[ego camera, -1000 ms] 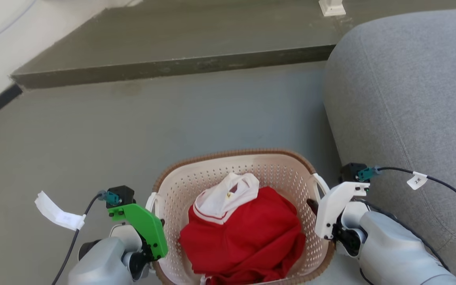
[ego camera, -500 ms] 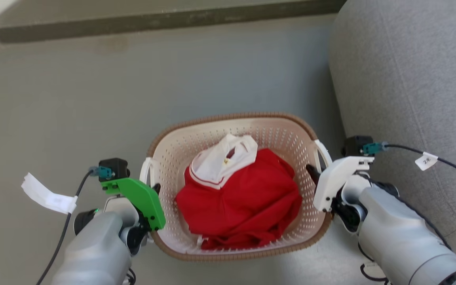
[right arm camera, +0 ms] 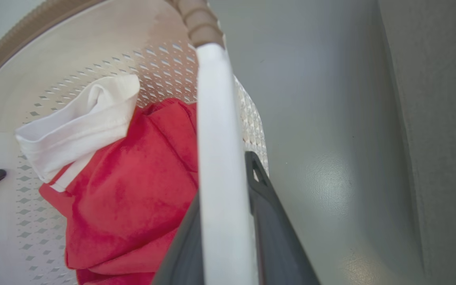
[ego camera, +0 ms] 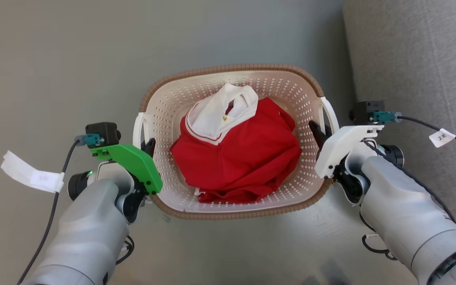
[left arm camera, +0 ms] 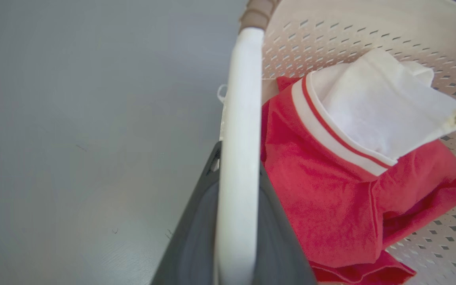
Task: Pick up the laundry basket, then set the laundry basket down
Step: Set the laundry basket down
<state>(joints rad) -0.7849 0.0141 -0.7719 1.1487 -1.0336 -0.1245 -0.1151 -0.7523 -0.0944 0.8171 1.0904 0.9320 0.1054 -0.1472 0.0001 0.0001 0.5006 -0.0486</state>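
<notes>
From the head view, the laundry basket [ego camera: 228,68] sits between the two arms over a smooth grey floor [ego camera: 54,59], just left of a grey woven-fabric sofa [ego camera: 418,59]. Whether it rests on the floor or hangs clear of it cannot be told. It is a rounded rectangle of cream plastic, its walls pierced with small holes and its rim a brown braided band. A crumpled red shirt [ego camera: 247,158] with a white collar [ego camera: 216,114] lies inside. The left gripper [ego camera: 149,144], under a green cover, meets the left handle [ego camera: 137,126]. The right gripper [ego camera: 317,132], under a white cover, meets the right handle [ego camera: 329,114].

In the left wrist view, the glossy white bar of the left handle runs up between two dark matte fingers [left arm camera: 196,229], which are clamped on it.

In the right wrist view, the right handle likewise passes between dark fingers [right arm camera: 279,229] clenched around it, with the soft red cloth beside it.
</notes>
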